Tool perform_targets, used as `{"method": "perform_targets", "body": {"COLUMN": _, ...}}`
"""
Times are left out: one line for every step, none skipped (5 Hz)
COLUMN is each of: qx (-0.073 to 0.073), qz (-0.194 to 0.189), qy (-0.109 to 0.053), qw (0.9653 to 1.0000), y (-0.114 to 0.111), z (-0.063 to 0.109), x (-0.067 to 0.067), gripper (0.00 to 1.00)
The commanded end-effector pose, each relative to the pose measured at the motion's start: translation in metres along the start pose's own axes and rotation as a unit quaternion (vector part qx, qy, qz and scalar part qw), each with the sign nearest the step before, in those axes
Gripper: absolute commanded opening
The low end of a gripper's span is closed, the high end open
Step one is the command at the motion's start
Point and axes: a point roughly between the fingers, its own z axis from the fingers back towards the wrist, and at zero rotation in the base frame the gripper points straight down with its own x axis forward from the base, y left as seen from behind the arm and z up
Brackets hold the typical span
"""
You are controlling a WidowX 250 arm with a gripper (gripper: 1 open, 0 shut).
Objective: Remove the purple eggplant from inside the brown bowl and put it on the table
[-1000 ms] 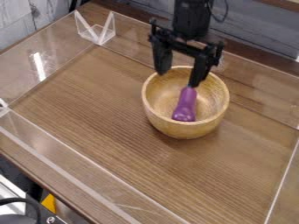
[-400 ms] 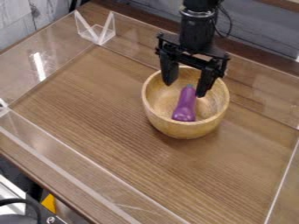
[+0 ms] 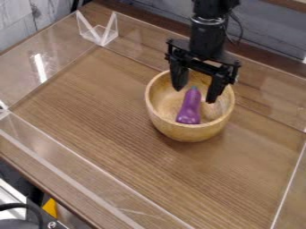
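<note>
Compared with a second ago, the claw (image 3: 199,81) sits lower and further toward the right side of the brown bowl (image 3: 189,109); its spread fingers now dip slightly deeper inside it, straddling the upper end of the purple eggplant (image 3: 189,106).

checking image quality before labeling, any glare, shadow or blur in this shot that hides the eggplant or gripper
Camera view: glare streaks whiten the clear acrylic walls at upper left; the purple eggplant shows a small glossy highlight but stays readable inside the brown bowl; the open gripper is dark and slightly soft, its fingers still distinguishable; the table is evenly lit with a faint shadow beside the bowl.
</note>
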Motion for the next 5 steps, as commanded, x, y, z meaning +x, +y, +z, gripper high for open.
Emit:
{"method": "perform_targets", "body": {"qx": 0.001, "qz": -0.007, "qy": -0.022, "qw": 0.9997, "y": -0.0031, "z": 0.0066, "x": 0.0041, "gripper": 1.0}}
{"method": "perform_targets", "body": {"qx": 0.001, "qz": -0.012, "qy": -0.028, "qw": 0.9995, "y": -0.0042, "z": 0.0043, "x": 0.0056, "gripper": 1.0}}
{"method": "perform_targets", "body": {"qx": 0.001, "qz": -0.016, "qy": -0.033, "qw": 0.9993, "y": -0.0048, "z": 0.0026, "x": 0.0076, "gripper": 1.0}}
{"method": "perform_targets", "body": {"qx": 0.0, "qz": -0.02, "qy": -0.036, "qw": 0.9991, "y": -0.0054, "z": 0.0012, "x": 0.0092, "gripper": 1.0}}
{"method": "perform_targets", "body": {"qx": -0.001, "qz": -0.024, "qy": -0.038, "qw": 0.999, "y": -0.0062, "z": 0.0, "x": 0.0102, "gripper": 1.0}}
